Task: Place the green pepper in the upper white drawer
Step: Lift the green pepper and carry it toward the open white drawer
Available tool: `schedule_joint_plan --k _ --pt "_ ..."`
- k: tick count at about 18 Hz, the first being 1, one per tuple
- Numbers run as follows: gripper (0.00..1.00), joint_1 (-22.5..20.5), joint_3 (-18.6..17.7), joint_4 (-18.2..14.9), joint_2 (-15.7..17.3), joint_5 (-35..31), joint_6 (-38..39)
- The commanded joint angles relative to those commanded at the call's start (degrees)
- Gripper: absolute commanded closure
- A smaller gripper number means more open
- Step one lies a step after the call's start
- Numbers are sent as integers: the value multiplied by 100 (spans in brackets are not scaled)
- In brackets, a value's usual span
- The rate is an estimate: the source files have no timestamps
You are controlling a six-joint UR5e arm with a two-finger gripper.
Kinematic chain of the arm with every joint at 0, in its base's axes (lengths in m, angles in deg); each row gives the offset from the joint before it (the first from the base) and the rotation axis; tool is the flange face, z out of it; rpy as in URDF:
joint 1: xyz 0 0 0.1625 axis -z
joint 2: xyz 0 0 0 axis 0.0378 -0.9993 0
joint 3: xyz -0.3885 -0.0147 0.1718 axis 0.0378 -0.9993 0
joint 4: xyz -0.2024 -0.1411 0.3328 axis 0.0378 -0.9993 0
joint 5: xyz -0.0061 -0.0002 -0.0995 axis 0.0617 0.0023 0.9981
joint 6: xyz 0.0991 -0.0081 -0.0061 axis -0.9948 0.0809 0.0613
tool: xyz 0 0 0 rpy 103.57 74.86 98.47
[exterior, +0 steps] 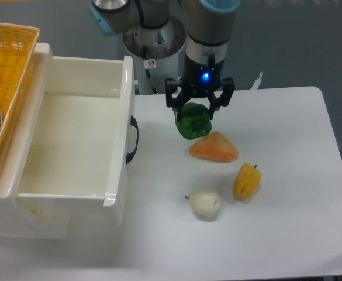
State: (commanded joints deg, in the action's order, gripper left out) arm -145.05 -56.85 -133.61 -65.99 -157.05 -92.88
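Note:
The green pepper (pixel 194 122) hangs in the air above the table, held between the fingers of my gripper (pixel 196 113), which is shut on it. It is a little to the right of the upper white drawer (pixel 71 193), whose dark curved handle (pixel 133 139) faces the pepper. The drawer stands open with a bare white inside. The pepper is just above and to the left of the orange wedge-shaped item (pixel 214 147).
A yellow pepper (pixel 247 181) and a pale round vegetable (pixel 206 203) lie on the white table (pixel 287 222) in front of the orange wedge. A yellow woven basket (pixel 4 64) sits at the far left, behind the drawer. The arm's base (pixel 154 52) stands at the back.

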Motion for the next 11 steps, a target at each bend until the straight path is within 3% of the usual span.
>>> schedule_joint_plan --k 7,11 --pt "55 44 -17 -44 395 687 397" --pt "55 228 -35 -289 528 696 484"
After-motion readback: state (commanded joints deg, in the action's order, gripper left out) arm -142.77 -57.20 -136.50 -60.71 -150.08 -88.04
